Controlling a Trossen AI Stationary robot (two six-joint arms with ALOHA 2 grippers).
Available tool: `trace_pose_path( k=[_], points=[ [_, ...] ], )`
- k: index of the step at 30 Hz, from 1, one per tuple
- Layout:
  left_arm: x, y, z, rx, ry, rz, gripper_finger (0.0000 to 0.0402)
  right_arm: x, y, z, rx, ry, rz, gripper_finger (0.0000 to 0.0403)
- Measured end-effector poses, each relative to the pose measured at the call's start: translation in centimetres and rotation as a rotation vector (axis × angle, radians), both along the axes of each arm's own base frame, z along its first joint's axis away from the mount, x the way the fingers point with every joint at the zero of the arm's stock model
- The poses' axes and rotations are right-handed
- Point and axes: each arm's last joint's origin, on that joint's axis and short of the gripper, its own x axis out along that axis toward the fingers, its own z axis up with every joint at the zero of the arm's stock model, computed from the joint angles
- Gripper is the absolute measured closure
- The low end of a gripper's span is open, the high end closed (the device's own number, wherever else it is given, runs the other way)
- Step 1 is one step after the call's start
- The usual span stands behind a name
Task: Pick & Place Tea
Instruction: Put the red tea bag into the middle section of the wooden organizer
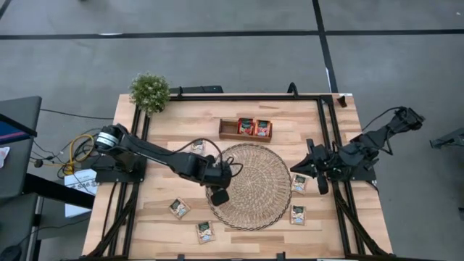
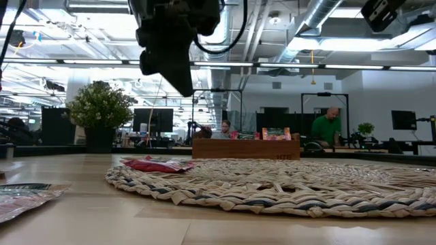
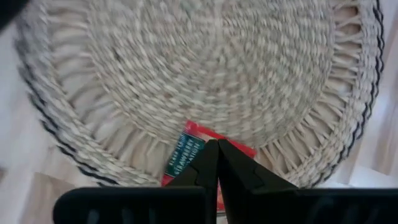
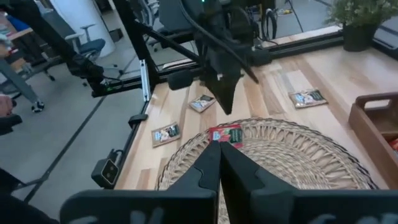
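The left gripper, fingers pressed together and holding nothing, hangs over the near left edge of the straw mat. A red tea sachet lies flat on that edge, directly beneath and just ahead of its fingertips, its long axis running roughly along the fingers. Farther off, the right gripper, also closed and empty, waits beside the mat's right side; the left arm is nearer.
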Motion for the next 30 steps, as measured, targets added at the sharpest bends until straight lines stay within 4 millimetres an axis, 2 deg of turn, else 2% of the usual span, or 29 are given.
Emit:
trace_pose_path(
  k=[8, 12, 16, 23, 30],
  points=[
    [0.5, -0.2, -1.0, -0.044, 0.022, 0.005, 0.0392, -0.1, 0.6, 0.5, -0.05, -0.064, 0.039, 0.0402],
    [0.8, -0.2, -1.3, -0.047, 0.017, 0.012, 0.0364, 0.8, 0.9, 0.8, -0.102, -0.119, 0.037, 0.0402],
    [0.9, 0.0, -1.5, -0.046, 0.019, 0.015, 0.0327, 2.6, 0.7, -0.2, -0.148, -0.059, -0.009, 0.0402],
    [0.6, 0.0, -1.7, -0.037, 0.062, 0.019, 0.0281, 4.7, -1.0, -1.5, -0.135, 0.036, 0.033, 0.0402],
    [0.0, 0.0, -2.0, -0.045, 0.127, 0.025, 0.0273, 3.7, -3.1, -0.8, -0.104, -0.058, 0.074, 0.0402]
  ],
)
